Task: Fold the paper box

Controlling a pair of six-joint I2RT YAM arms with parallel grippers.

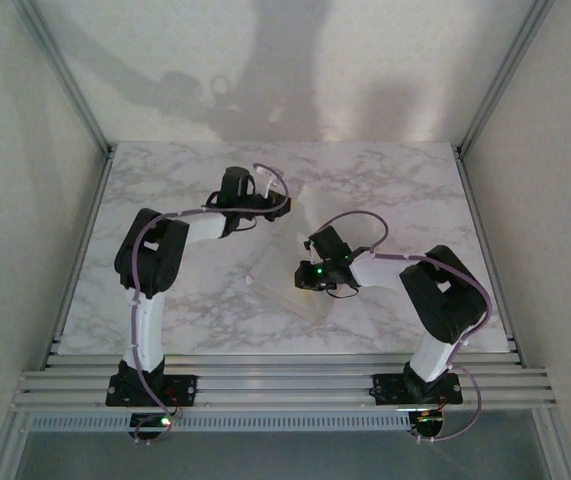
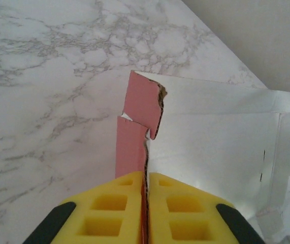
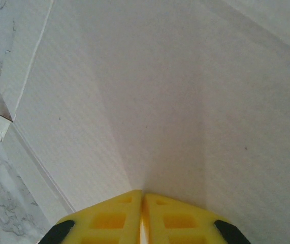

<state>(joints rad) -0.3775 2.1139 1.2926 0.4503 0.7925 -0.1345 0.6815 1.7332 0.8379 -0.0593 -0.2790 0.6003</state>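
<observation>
The paper box (image 1: 280,255) lies unfolded in the middle of the marble table, off-white side up. In the left wrist view one pink flap (image 2: 137,114) stands upright along the edge of the off-white panel (image 2: 211,147). My left gripper (image 2: 147,175) is shut on the lower part of that flap, its yellow fingers (image 2: 109,203) pinching the cardboard edge. From above, the left gripper (image 1: 257,212) sits at the sheet's far left side. My right gripper (image 3: 142,194) is shut, tips resting against the off-white sheet (image 3: 160,91); from above, the right gripper (image 1: 303,280) is over the sheet's near part.
The marble table (image 1: 415,190) is bounded by white walls at the back and both sides. An aluminium rail (image 1: 285,385) carrying both arm bases runs along the near edge. The sheet's creased side flap (image 3: 20,56) and bare marble (image 3: 2,193) show left of the right gripper.
</observation>
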